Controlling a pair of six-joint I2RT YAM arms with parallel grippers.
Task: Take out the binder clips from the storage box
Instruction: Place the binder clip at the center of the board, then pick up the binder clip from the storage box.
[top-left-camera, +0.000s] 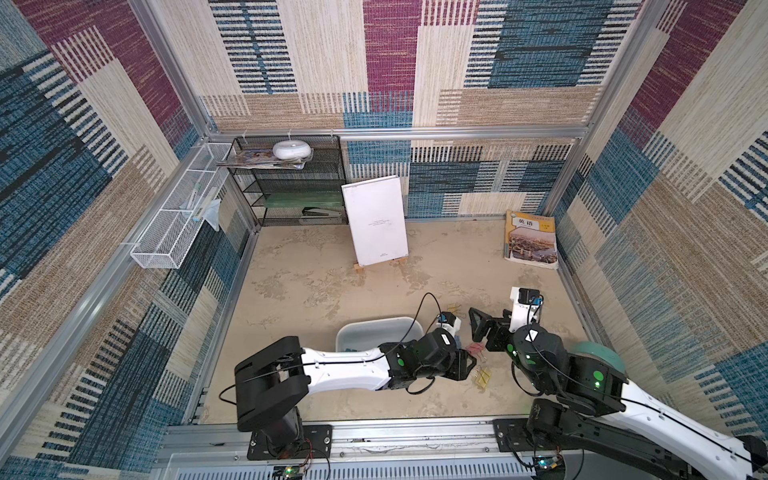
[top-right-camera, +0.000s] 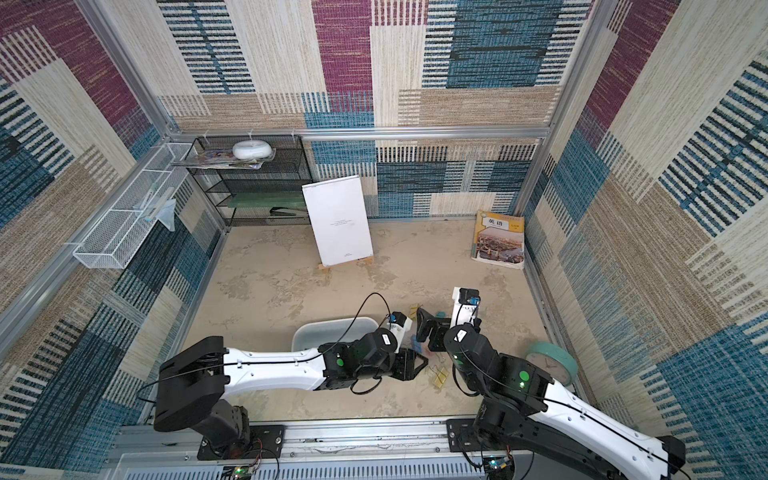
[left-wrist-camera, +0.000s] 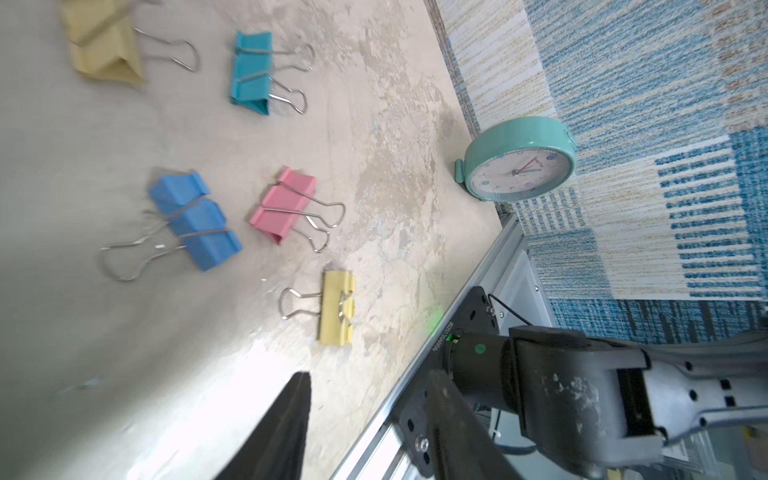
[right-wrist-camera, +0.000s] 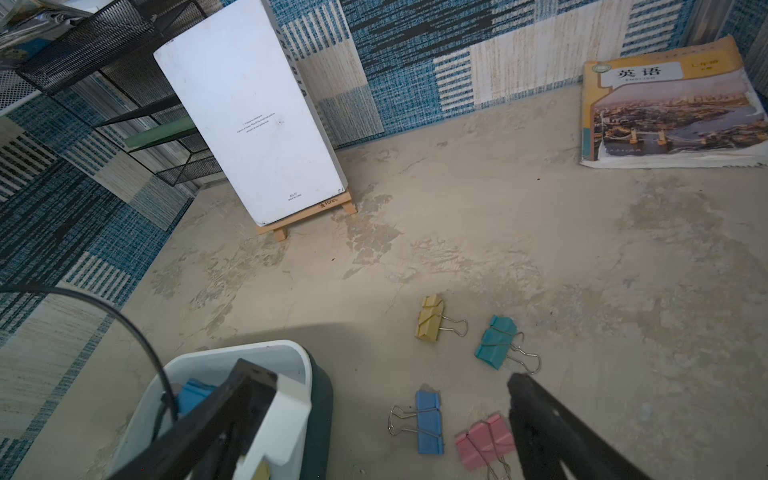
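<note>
The beige surface (right-wrist-camera: 540, 249) carries the storage box (right-wrist-camera: 232, 349). Beside it hang the left gripper (top-left-camera: 467, 365) and right gripper (right-wrist-camera: 382, 372), jaws apart and empty. Five binder clips (left-wrist-camera: 282, 208) lie outside and a blue clip (right-wrist-camera: 195, 395) inside. This looks like a drop-off; next, reach into the box.

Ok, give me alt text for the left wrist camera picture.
Five binder clips lie loose on the beige table: two yellow, one blue, one pink, one teal. A mint-green clock stands by the patterned wall.
</note>
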